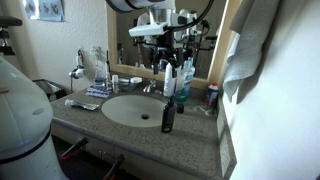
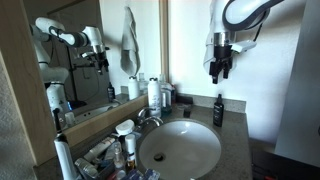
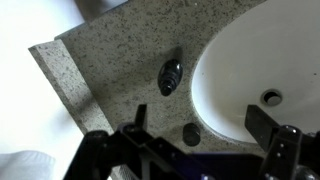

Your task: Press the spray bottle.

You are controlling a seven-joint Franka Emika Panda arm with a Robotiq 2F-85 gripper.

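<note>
A small dark spray bottle stands upright on the speckled counter by the sink's rim, in both exterior views (image 1: 168, 115) (image 2: 218, 110). In the wrist view it shows from above (image 3: 170, 76), its dark top towards the camera. My gripper (image 2: 219, 68) hangs in the air well above the bottle, apart from it, fingers pointing down. In the wrist view the gripper (image 3: 200, 128) is open and empty, with one finger over the counter and the other over the basin. The bottle lies beyond the fingers, not between them.
The white basin (image 1: 130, 108) (image 3: 255, 60) fills the middle of the counter, with the faucet (image 2: 150, 117) and several toiletry bottles (image 1: 180, 82) behind it by the mirror. A towel (image 1: 240, 60) hangs at the side. The counter edge (image 3: 55, 70) is close to the bottle. A small dark round thing (image 3: 190, 133) sits on the counter.
</note>
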